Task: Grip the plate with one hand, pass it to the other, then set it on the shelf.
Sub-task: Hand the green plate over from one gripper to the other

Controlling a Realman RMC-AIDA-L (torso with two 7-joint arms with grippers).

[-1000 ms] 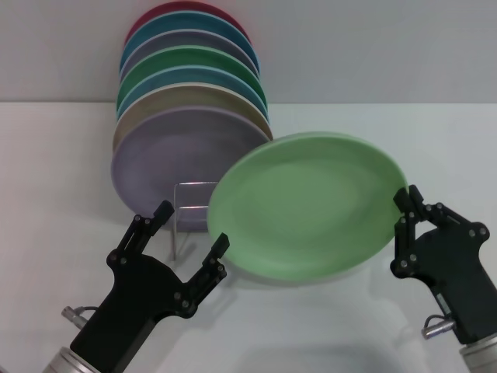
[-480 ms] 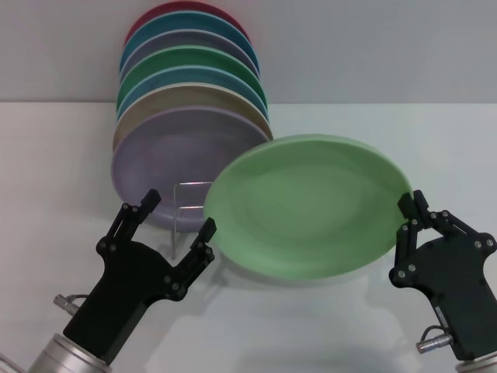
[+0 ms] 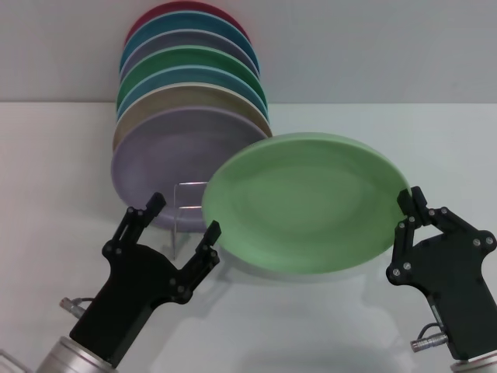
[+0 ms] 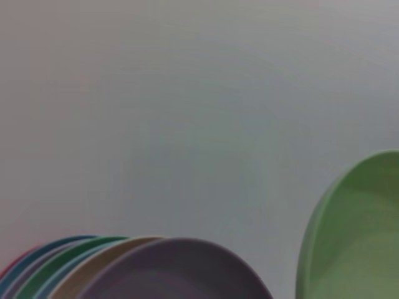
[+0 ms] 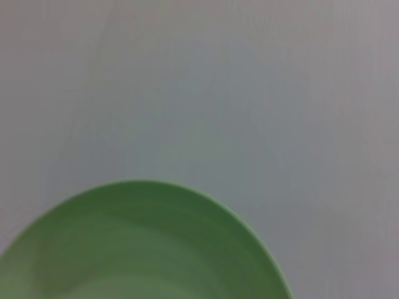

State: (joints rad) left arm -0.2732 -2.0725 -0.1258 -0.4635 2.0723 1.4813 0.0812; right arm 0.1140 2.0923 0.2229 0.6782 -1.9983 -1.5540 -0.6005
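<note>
Two pincers flank the plate [image 3: 305, 203], which hangs tilted above the white worktop [image 3: 62, 155], its face turned toward the head camera and its shadow lying on the surface below. The right pincer [image 3: 409, 203] is closed on the plate's right rim, its black fingers pinching the edge where the rim meets them. The left pincer [image 3: 183, 214] stands spread wide, empty, at the plate's left side; one fingertip sits just beside the left rim (whether it touches cannot be told), while the other points up toward the stacked plates behind.

Behind and to the left, the shelf [image 3: 189, 203] shows only as a few thin wire loops between the left pincer and the plate. Leaning in it is a row of plates: a lavender plate [image 3: 167, 159] in front, then a beige plate [image 3: 167, 99], a teal plate [image 3: 182, 74], a darker green plate [image 3: 190, 56] and others further back up to a red plate [image 3: 178, 8]. The pale green plate overlaps the lavender one's lower right edge in the head view.

In the left wrist view the plate's rim [image 4: 358, 233] rises at one side with the racked plates' edges [image 4: 131, 268] along the bottom. The right wrist view shows the plate [image 5: 137, 249] filling its lower part against a plain grey wall [image 5: 249, 75].
</note>
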